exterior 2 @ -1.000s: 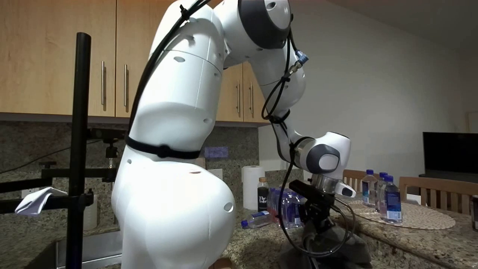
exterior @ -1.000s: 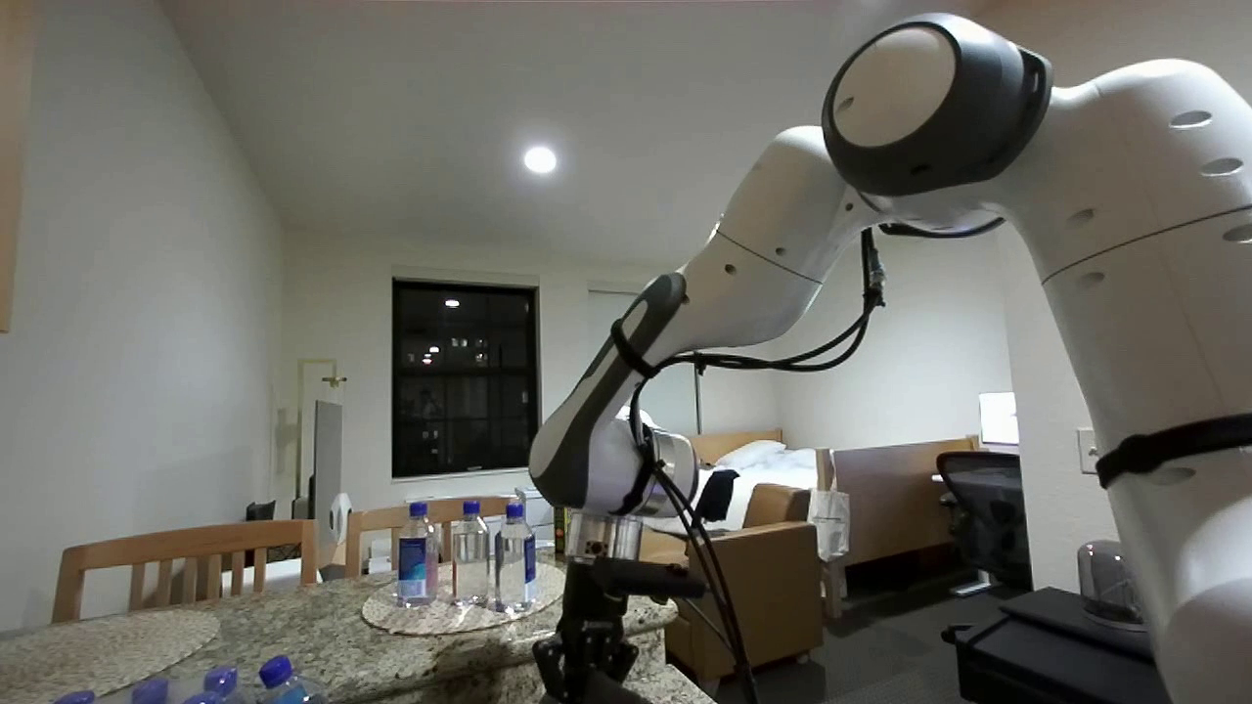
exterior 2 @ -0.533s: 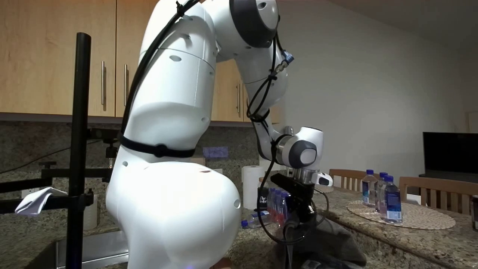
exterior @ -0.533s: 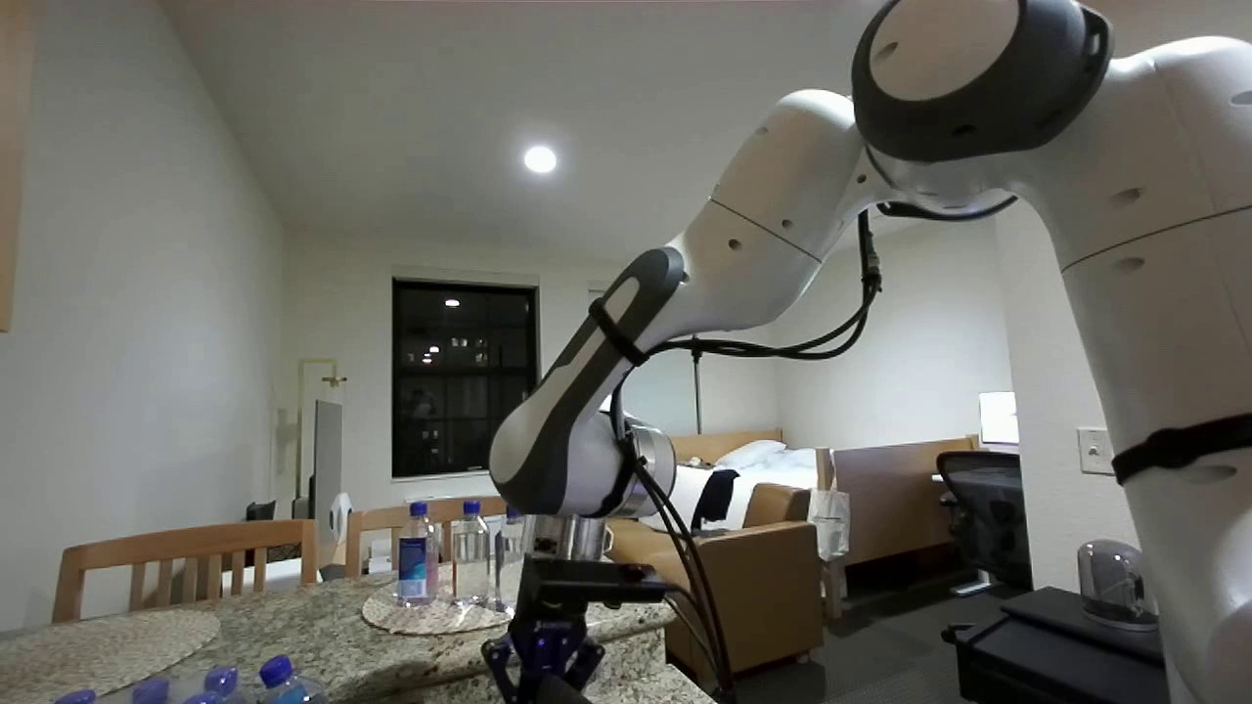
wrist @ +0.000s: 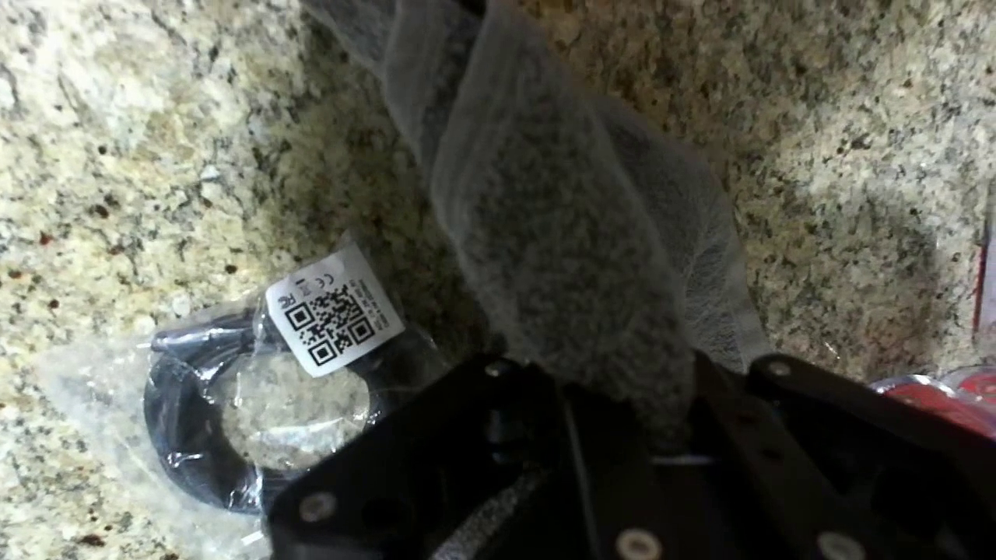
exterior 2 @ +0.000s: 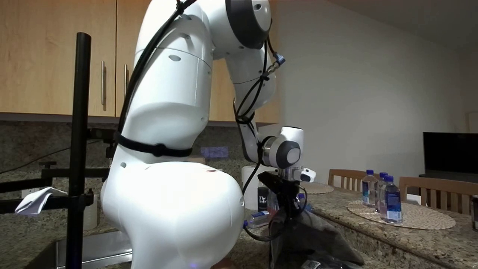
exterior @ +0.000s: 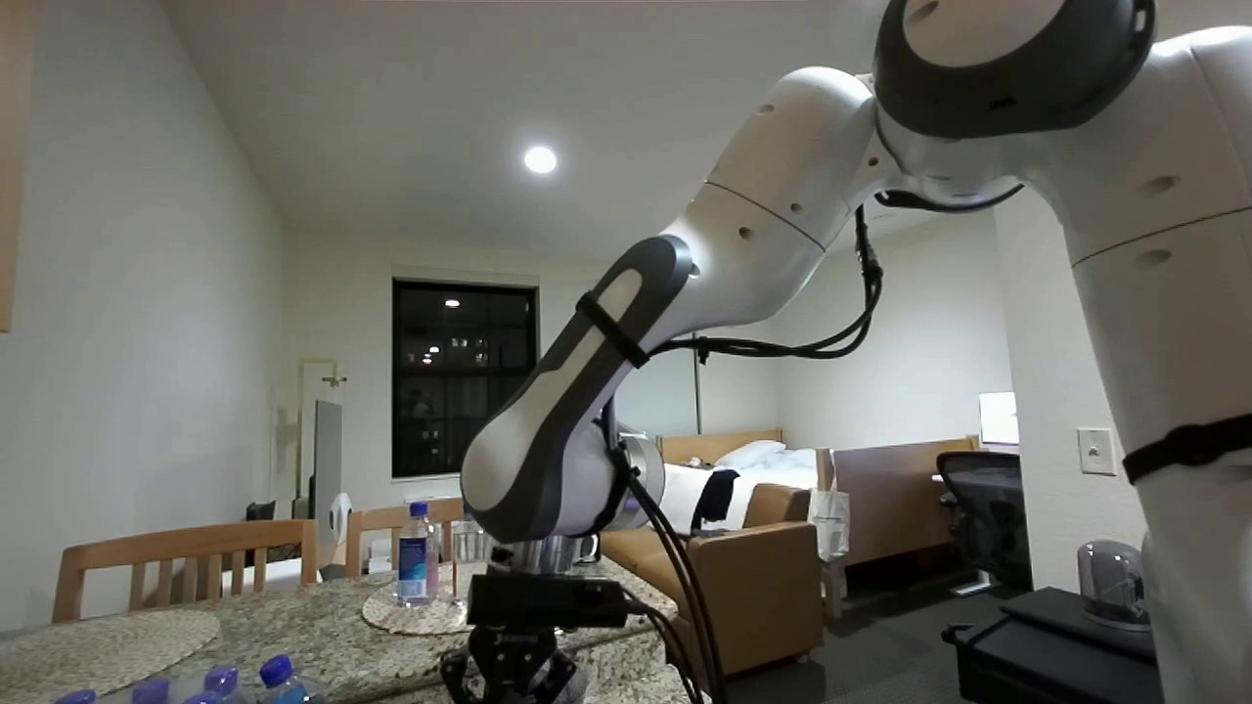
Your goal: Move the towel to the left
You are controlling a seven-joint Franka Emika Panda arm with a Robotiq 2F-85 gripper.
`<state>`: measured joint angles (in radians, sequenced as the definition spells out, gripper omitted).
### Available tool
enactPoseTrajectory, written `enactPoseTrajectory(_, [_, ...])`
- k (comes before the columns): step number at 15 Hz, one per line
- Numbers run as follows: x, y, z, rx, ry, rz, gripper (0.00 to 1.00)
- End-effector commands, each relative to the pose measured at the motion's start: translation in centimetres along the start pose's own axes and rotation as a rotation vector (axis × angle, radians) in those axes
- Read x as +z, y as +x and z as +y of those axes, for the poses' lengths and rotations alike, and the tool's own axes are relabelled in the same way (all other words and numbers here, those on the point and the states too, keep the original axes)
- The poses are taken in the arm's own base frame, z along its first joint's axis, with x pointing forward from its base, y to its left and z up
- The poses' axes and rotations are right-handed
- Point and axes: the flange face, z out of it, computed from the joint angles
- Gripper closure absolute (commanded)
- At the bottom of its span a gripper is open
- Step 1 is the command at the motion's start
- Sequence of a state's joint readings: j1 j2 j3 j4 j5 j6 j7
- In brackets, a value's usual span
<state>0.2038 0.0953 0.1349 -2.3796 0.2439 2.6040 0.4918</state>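
Note:
The towel is dark grey cloth. In the wrist view the towel (wrist: 560, 233) rises from the granite counter into my gripper (wrist: 622, 373), bunched between the black fingers. The gripper is shut on it. In an exterior view the towel (exterior 2: 317, 239) hangs from the gripper (exterior 2: 285, 216) like a tent, its lower part spreading down to the counter. In an exterior view the gripper (exterior: 509, 680) sits at the bottom edge, and its fingertips are cut off there. The fingertips themselves are dark and partly hidden by the cloth.
A clear plastic bag with a black coil (wrist: 183, 435) and a white QR label (wrist: 334, 311) lies beside the towel. A bottle (exterior 2: 257, 219) lies on the counter near a paper roll (exterior 2: 249, 190). Bottles (exterior 2: 393, 201) stand on a mat on the raised ledge (exterior 2: 410, 243).
The arm and gripper have moved left in both exterior views, taking the towel's held end along. The towel is stretched upward more, and the bag with the label shows beside it.

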Motion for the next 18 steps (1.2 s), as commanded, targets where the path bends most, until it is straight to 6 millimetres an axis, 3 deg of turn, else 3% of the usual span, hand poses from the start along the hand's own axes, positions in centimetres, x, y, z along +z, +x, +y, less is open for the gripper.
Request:
enactPoseTrajectory(1, [0.8,-2.3,-1.1,0.044,0.01,0.037,0.92])
enactPoseTrajectory(7, [2.9,-6.2,-4.6,0.107,0.048,0.148,0.92])
enactPoseTrajectory(13, [5.1,-7.5,-8.4,0.157,0.019,0.247,0.91])
enactPoseTrajectory(18, [7.7,-8.7,-13.3,0.137,-0.02,0.287,0.91])
